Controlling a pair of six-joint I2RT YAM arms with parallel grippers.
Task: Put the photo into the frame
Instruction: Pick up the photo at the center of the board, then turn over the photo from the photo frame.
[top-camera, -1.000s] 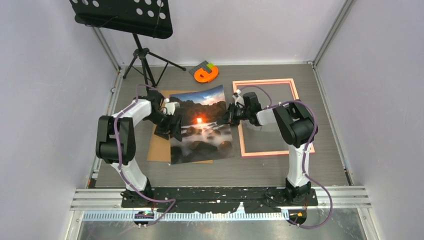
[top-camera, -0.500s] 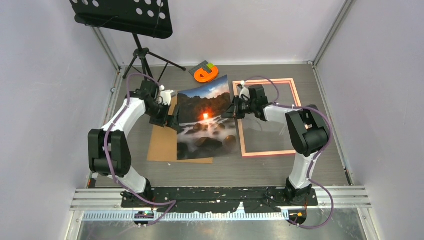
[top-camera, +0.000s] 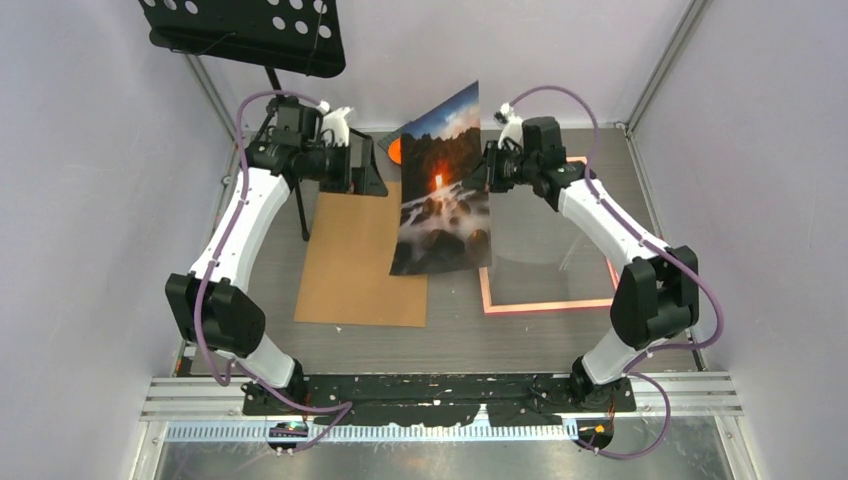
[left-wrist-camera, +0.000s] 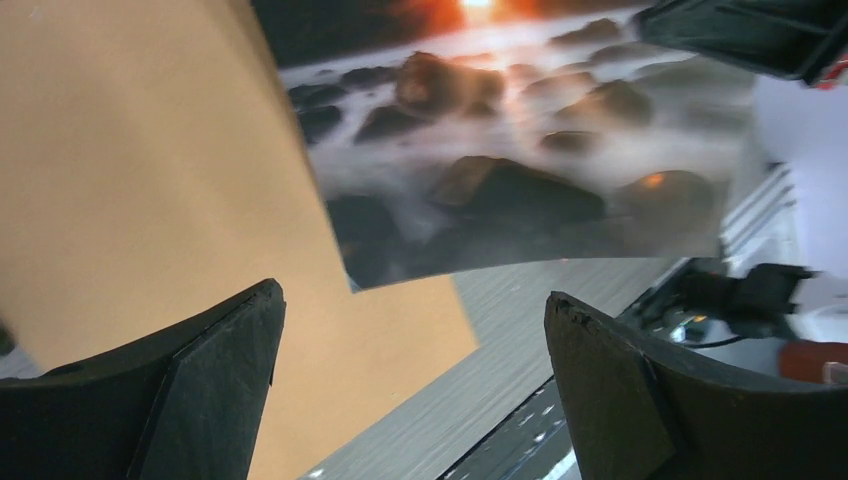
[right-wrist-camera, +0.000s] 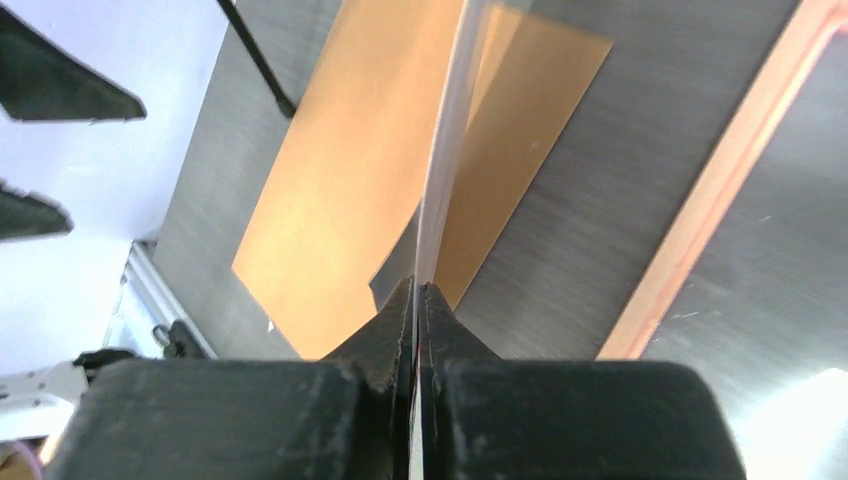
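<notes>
The photo (top-camera: 445, 190) hangs in mid-air over the middle of the table (top-camera: 450, 345), held clear of the surface. It tilts so that its sunset seascape faces the overhead camera, and its lower edge is above the strip between board and frame. That height looks chosen so the limp sheet can cross to its destination without dragging.

The frame (top-camera: 545, 304), a thin salmon-pink rectangle, lies flat on the right half of the table, just right of the hanging print. A sheen inside it may be a clear sheet, though glare makes that hard to confirm. The plain brown backing board (top-camera: 360, 265) lies flat to the left, its right edge partly beneath the print.

The right gripper (top-camera: 492, 167) carries the load alone. Its jaws are pressed tight on the photo's right edge, and its wrist camera sees the sheet edge-on between them. A grip on the frame-side edge suits a swing to the right.

The left gripper (top-camera: 368, 175) sits raised beside the photo's left edge, spread to its widest and gripping nothing. It appears placed to stay out of the sheet's way or to steady it.

A small orange object (top-camera: 394, 150) peeks out behind the photo's upper left.
</notes>
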